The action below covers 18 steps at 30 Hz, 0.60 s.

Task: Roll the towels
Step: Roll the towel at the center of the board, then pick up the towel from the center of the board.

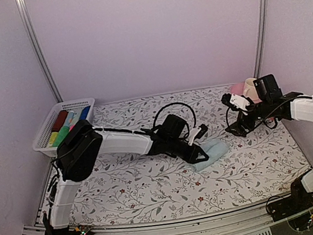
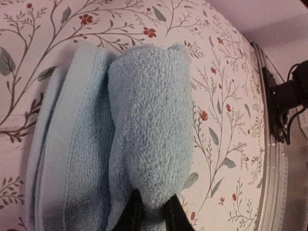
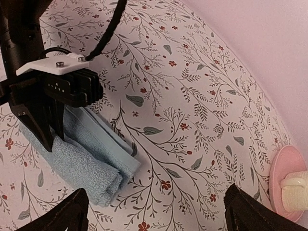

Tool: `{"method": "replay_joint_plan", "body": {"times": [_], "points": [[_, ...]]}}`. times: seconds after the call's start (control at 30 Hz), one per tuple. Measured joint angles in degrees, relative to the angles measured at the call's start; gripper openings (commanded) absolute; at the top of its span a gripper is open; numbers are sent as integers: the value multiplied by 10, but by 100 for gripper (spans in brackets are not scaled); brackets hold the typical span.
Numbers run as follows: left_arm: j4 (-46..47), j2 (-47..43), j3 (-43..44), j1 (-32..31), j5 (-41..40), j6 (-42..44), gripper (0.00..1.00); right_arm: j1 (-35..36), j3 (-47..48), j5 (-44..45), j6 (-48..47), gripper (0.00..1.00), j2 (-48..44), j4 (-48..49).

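The left claw [image 2: 154,208] pinches the pale blue towel [image 2: 149,110] at its left end, fingers nipped close with a thick fold of terry between them.

Towel lies on the floral cloth [image 1: 157,195], a little right of mid-table. Partly rolled: a fat roll, with flat hemmed layers lying against it.

Handling, as a judgement: light, soft, limp. The pile grips well but squashes under the fingers. The roll will likely slacken or spring open if let go. Best hold looks to be across the roll's end, deep enough to catch every layer, not the thin hem alone.

The right claw [image 3: 161,214] hangs to the right, apart from the towel, fingers spread wide, nothing between them.

Far right: a pink round thing [image 3: 284,168], cut off; cannot tell whether it is a rolled towel.

Far left: basket [image 1: 74,103] of coloured rolls.
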Motion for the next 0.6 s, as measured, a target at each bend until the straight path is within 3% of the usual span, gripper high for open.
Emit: {"method": "replay_joint_plan", "body": {"times": [0.3,0.6], "points": [[139,13,-39,-5,-53,-177,0,-64,45,-86,114,99,82,-40],[264,30,-68,-9,-115,-344,0,-85,71,-182,170,97,199,-85]]}}
